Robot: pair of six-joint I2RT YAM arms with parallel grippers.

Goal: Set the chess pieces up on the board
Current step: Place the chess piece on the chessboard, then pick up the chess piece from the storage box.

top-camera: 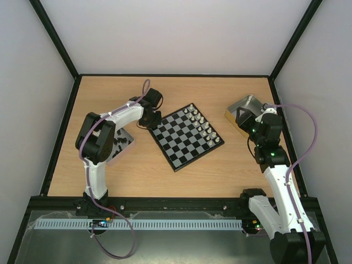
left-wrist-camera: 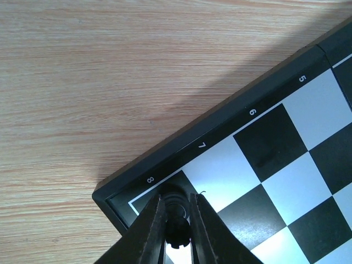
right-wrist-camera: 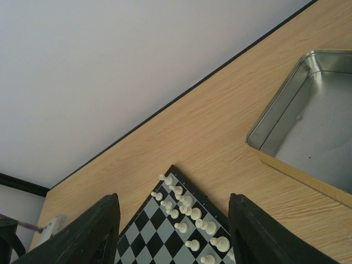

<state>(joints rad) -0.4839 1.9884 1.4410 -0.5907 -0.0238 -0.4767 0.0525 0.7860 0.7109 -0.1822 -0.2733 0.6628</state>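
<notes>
Black chess piece pinched in closed left gripper, at board corner square, right gripper open, empty

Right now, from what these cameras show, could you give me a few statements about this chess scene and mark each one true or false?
1. The left arm's fingers are closed on a small black chess piece at a corner square of the black-and-grey chessboard. True.
2. The right arm's fingers grip a white pawn. False: they stand apart with nothing between them.
3. The silvery-white chess pieces stand in two rows along one edge of the board. True.
4. The shallow metal tin beside the right arm is heaped with pieces. False: the part in view holds none.
</notes>
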